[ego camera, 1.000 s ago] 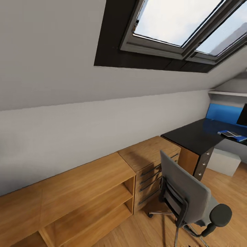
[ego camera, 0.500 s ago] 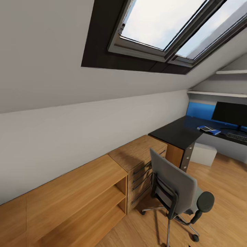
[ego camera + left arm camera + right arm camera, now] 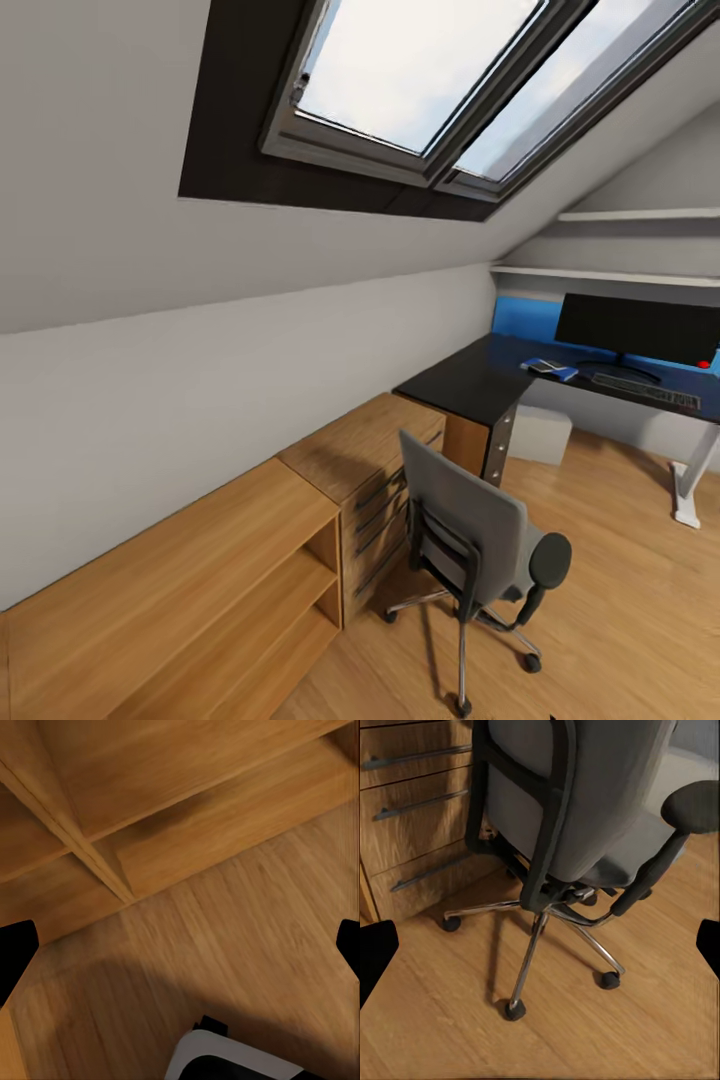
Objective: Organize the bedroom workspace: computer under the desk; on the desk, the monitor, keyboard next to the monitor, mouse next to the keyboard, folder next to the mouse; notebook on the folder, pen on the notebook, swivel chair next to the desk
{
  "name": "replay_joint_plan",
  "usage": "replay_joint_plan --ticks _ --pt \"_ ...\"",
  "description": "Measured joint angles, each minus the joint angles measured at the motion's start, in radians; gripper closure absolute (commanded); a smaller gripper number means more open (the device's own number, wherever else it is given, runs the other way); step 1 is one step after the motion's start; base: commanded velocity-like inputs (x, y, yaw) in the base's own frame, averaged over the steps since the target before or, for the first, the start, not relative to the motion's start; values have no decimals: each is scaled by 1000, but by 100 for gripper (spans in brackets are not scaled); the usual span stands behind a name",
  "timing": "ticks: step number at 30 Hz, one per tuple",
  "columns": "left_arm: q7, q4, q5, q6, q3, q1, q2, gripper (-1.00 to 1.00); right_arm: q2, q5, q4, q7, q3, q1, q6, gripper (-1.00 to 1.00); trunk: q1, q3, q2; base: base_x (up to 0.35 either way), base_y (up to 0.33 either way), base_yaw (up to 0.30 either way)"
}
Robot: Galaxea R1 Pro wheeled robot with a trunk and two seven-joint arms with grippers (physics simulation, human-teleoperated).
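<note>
With both grippers' fingertips [image 3: 15,952] [image 3: 375,952] spreading wide over bare floor [image 3: 620,600], the chair [image 3: 470,530] is standing nearest with its back toward the camera, facing the desk [image 3: 480,380], where the folder [image 3: 553,370], keyboard [image 3: 645,388] and monitor [image 3: 635,328] are lying lengthwise along the wall, above the computer [image 3: 540,432].

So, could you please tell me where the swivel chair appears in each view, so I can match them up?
Head view: the swivel chair stands low and right of centre, its back to the camera.
Left wrist view: the chair is not in it.
Right wrist view: the chair spans the upper middle.
Shared landmark: the wooden drawer unit beside the chair.
</note>
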Motion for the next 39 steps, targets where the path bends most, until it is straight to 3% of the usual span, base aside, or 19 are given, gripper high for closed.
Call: replay_joint_plan --ticks 15,39 --pt "0 0 0 0 -1 0 0 -100 1 -3 -4 -4 -3 0 7 -100 0 -5 0 133 61 -235" --pt "0 0 0 0 -1 0 0 -100 0 -3 -4 -4 -3 0 7 -100 0 -26 1 5 1 -220"
